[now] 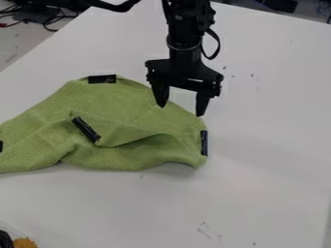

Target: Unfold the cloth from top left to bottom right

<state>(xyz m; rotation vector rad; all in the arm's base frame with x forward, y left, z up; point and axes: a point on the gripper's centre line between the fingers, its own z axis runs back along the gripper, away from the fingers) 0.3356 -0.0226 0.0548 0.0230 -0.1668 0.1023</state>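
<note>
- Cloth (129,104) is laid on the worktop (271,193) and only partly spread; its upper portion is fairly flat, with shallow wrinkles.
- Over the cloth's middle a flap (126,131) is folded, its tip pointed toward the cloth's upper left, and a deep crease is formed beneath.
- Judging by this, the unfolding is not yet achieved: the flap is left to be grasped near its black strip (86,130) and drawn toward the cloth's lower right, after which some smoothing may be needed.
- At the cloth's upper right edge the gripper (182,110) is held, its fingers parted and nothing grasped; whether the fabric is touched cannot be told.
- Other black tabs (102,79) are placed along the cloth's borders.
- No brand, label or lettering can be read on the cloth or its tabs; faint marks (205,230) below the cloth cannot be made out as writing.
</note>
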